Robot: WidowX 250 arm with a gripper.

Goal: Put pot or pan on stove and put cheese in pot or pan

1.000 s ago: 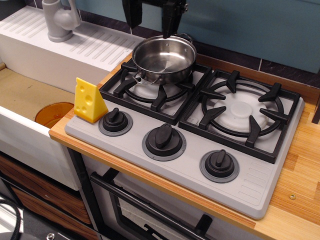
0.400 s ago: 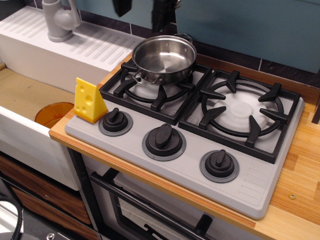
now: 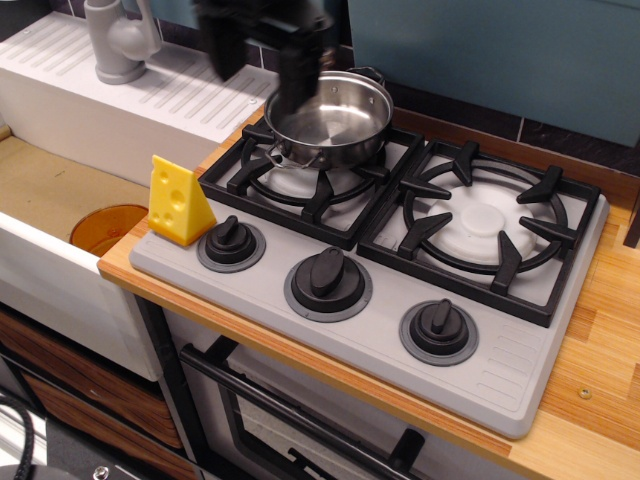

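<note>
End effector (image 3: 262,62): blurred, spread wide, empty | pot (image 3: 328,118): on stove (image 3: 400,330) left burner

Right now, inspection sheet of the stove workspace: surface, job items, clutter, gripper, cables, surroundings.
Surface: wooden counter carrying the grey stove.
Job's things: steel pot sits on the left burner grate; yellow cheese stands upright at the stove's front-left corner, outside the pot.
Clutter: orange cup down in the sink.
Gripper: gripper motion-blurred above the pot's left rim, fingers apart, empty.
Cables: black cable at the lower left edge.
Surroundings: grey faucet, white drainboard, oven door below.
</note>
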